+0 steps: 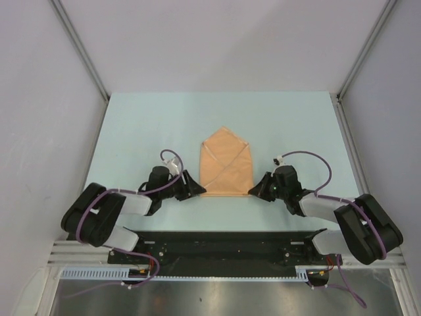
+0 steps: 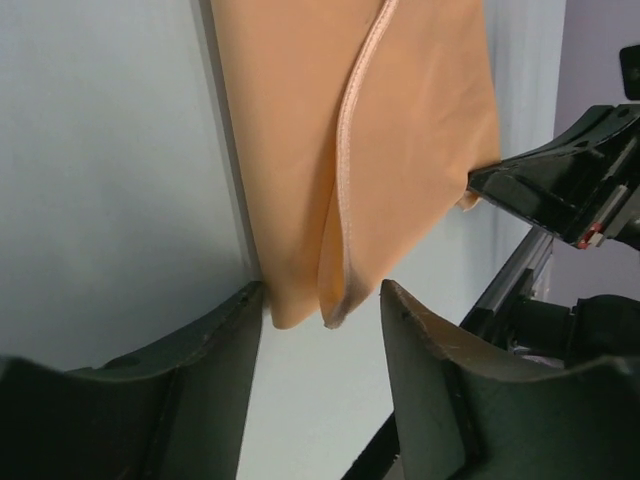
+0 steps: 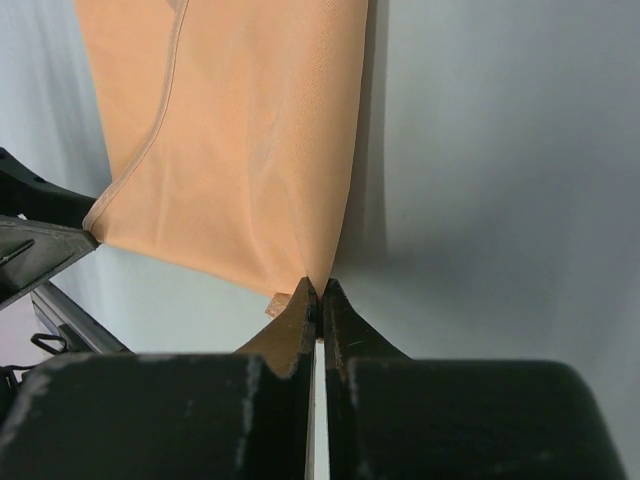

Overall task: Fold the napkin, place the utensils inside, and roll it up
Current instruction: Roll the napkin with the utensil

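The napkin lies folded in the middle of the bench; it looks thin, limp and likely slippery, so its corners are the best hold. The right tool is clenched on the near right corner. The left tool straddles the near left corner, jaws apart.

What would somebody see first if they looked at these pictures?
The peach-orange napkin jumps out, folded like an envelope in the middle of the pale blue table. The right gripper is pinched shut on its near right corner. The left gripper stands open, with one finger on each side of the near left corner.
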Controlling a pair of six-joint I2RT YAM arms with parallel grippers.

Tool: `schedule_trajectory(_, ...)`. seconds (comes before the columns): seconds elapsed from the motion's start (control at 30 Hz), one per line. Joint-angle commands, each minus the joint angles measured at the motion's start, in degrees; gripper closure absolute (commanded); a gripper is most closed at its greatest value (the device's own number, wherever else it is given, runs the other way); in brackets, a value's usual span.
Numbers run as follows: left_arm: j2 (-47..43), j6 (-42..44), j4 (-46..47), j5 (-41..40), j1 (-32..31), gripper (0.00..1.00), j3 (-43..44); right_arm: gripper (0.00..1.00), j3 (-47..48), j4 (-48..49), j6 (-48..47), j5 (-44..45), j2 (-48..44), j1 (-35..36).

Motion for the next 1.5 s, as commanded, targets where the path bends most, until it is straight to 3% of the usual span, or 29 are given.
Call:
schedule_trajectory(0.0, 5.0, -2.8, 4.7, 0.5, -0.8, 0.48, -1.7, 1.00, -0.6, 0.0, 0.2, 1.6, -1.0, 0.4)
schedule_trajectory(0.1, 6.9, -3.6, 6.3, 1.7, -1.1, 0.60, -1.2, 1.00, -0.7, -0.5, 0.1, 2.3, -2.0, 0.6)
schedule_trajectory(0.17, 7.0, -3.0, 5.9, 1.7, -1.2, 0.74, -0.7, 1.00, -0.7, -1.3, -0.2, 2.8, -2.8, 0.6)
schedule_trajectory(0.3, 5.5, -0.9, -0.3, 1.4, -1.2, 0.97, 2.1, 0.96, 0.3, -3.6, -3.3, 3.6, -4.9, 0.7)
schedule_trajectory(0.37, 4.8, -0.2, -3.3, 1.8, -1.1, 1.00, 3.6, 0.73, 2.2, -6.8, -5.6, 5.2, -7.0, 1.4)
schedule_trajectory(0.4, 3.9, 0.0, -4.3, 2.1, -1.1, 1.00, 4.0, 0.57, 3.2, -8.6, -8.9, 6.4, -8.0, 1.8)
schedule_trajectory(0.5, 1.6, 0.0, -7.5, 4.3, -0.7, 1.00, 5.6, 0.38, 7.3, -16.4, -16.1, 13.8, -12.3, 5.0)
schedule_trajectory(0.6, 0.5, 0.9, -11.8, 4.9, -0.4, 1.00, 8.0, 0.17, 9.7, -17.8, -23.0, 24.7, -15.9, 12.0)
schedule_trajectory(0.77, 0.3, 1.6, -14.4, 7.4, 1.2, 1.00, 10.4, 0.12, 11.3, -12.4, -30.3, 35.5, -13.7, 23.5)
schedule_trajectory(1.03, 0.7, 0.8, -14.6, 10.3, 3.1, 1.00, 10.9, 0.11, 20.7, -0.6, -42.3, 56.7, 8.6, 41.9)
schedule_trajectory(1.2, 0.8, 0.8, -14.8, 11.1, 3.7, 1.00, 10.7, 0.11, 25.7, 7.1, -50.2, 59.9, 18.2, 48.5)
schedule_trajectory(1.47, 0.2, 1.7, -16.5, 11.3, 4.8, 1.00, 11.0, 0.12, 26.8, 12.0, -55.8, 58.6, 27.3, 50.8)
